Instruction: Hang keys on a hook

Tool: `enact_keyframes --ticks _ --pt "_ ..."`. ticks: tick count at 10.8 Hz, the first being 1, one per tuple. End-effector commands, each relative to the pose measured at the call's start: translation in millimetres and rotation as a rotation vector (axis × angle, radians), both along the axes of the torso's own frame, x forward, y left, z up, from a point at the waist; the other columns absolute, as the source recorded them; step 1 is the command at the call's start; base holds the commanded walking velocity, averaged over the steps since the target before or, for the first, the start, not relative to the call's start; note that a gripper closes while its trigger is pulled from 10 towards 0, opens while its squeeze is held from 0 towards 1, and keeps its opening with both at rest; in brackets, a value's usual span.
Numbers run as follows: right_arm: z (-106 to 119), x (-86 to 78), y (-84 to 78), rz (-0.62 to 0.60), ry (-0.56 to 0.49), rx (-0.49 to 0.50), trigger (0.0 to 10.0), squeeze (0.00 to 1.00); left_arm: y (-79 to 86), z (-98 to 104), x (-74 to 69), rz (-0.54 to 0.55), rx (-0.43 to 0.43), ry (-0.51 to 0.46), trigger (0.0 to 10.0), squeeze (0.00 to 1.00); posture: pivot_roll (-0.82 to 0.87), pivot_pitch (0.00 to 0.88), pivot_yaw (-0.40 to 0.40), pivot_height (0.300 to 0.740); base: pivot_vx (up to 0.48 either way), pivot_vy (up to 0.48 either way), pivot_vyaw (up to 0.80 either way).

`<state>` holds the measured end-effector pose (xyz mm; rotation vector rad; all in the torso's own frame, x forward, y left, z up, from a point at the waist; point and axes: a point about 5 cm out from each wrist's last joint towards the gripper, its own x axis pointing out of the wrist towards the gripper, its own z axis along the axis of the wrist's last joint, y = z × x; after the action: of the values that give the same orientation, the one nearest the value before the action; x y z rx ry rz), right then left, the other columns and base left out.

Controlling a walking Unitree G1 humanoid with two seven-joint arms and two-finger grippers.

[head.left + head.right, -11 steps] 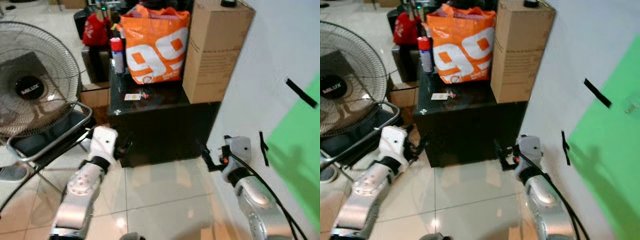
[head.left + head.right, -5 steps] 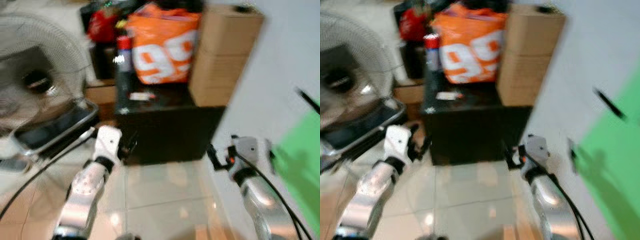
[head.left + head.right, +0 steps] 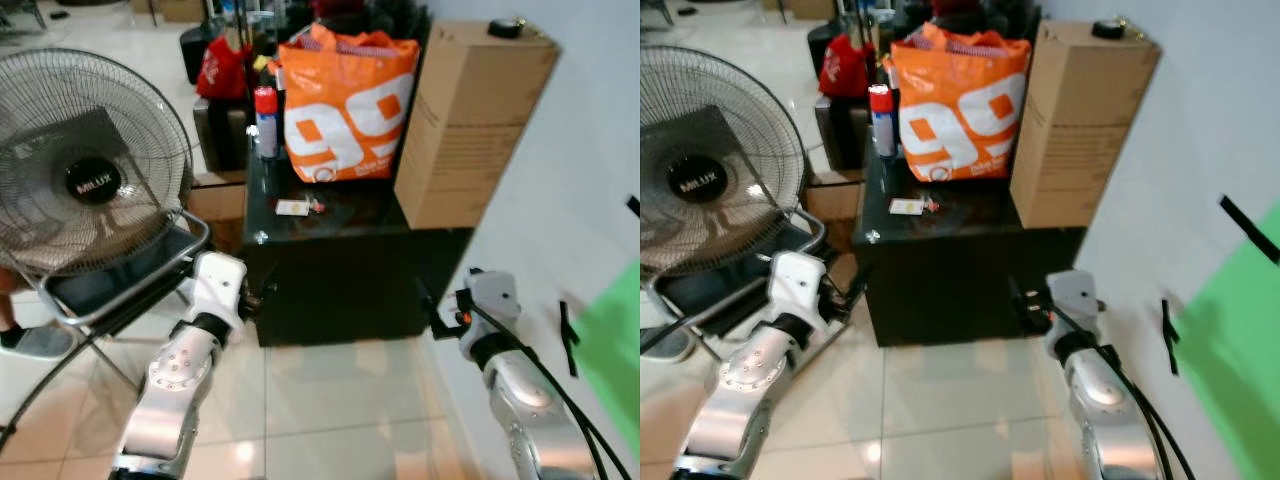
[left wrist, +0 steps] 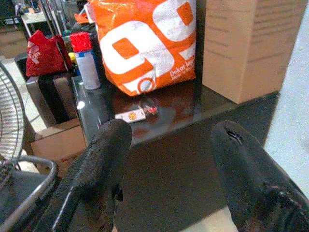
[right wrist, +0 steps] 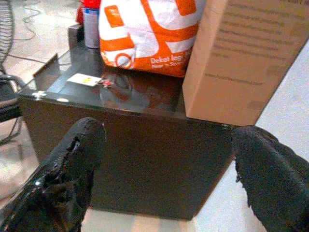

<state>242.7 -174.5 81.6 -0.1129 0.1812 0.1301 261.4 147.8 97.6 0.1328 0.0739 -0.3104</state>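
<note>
Left: standing fan on pale tiled floor. Left gripper low before black cabinet, fingers spread apart, empty. Centre, on glossy cabinet top: red-capped spray can, keys with white tag lying flat, just in front of orange shopping bag; key detail too small to resolve. Cardboard box beside bag. Right: right gripper likewise spread, empty, near white wall; green panel cut off at frame edge.

Orange shopping bag: big white "99", small line starting "Dekat". Fan hub badge: "MILUX". Cardboard box print too blurred to read.
</note>
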Motion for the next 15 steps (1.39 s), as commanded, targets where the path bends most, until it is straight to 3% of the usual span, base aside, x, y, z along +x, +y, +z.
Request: enact_keyframes --ticks 1,15 --pt "2.9 3.2 4.6 0.011 -0.012 0.008 10.0 1.00 7.6 2.0 1.4 0.019 0.022 -0.011 10.0 0.00 -0.11 0.000 -0.022 0.740 0.379 0.000 0.00" --pt "-3.6 -7.4 1.2 -0.033 0.015 0.009 10.0 1.00 7.4 0.7 1.3 0.004 0.004 0.003 10.0 0.00 -0.12 0.000 0.002 0.740 0.382 0.000 0.00"
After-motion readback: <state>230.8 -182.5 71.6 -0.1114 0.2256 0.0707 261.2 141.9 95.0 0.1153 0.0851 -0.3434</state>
